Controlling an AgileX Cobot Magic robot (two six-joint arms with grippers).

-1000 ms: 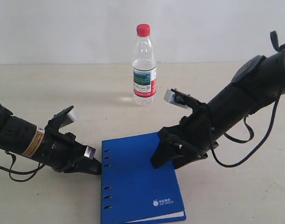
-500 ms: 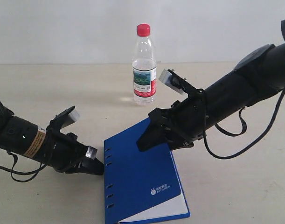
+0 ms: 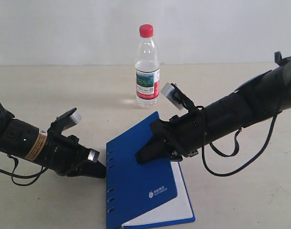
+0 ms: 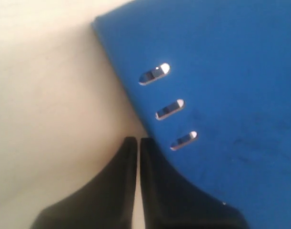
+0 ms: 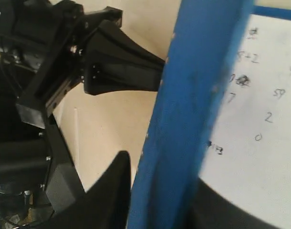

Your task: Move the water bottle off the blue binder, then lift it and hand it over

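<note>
**Bottle's off, lift step in hand**

The water bottle [image 3: 147, 71] stands upright on the table [image 3: 50, 90] just behind the blue binder [image 3: 135, 191], clear of it. My right gripper [image 3: 147, 152] is closing on the binder's cover edge, tilting it up over white pages [image 3: 176, 205]. My left gripper [image 3: 98, 170] is pinched closed and empty, its tip at the binder's spine. Next I need the whole binder up, not only the cover, then the handover. Bare beige table around the binder, plain white wall [image 3: 64, 28] behind.
</note>
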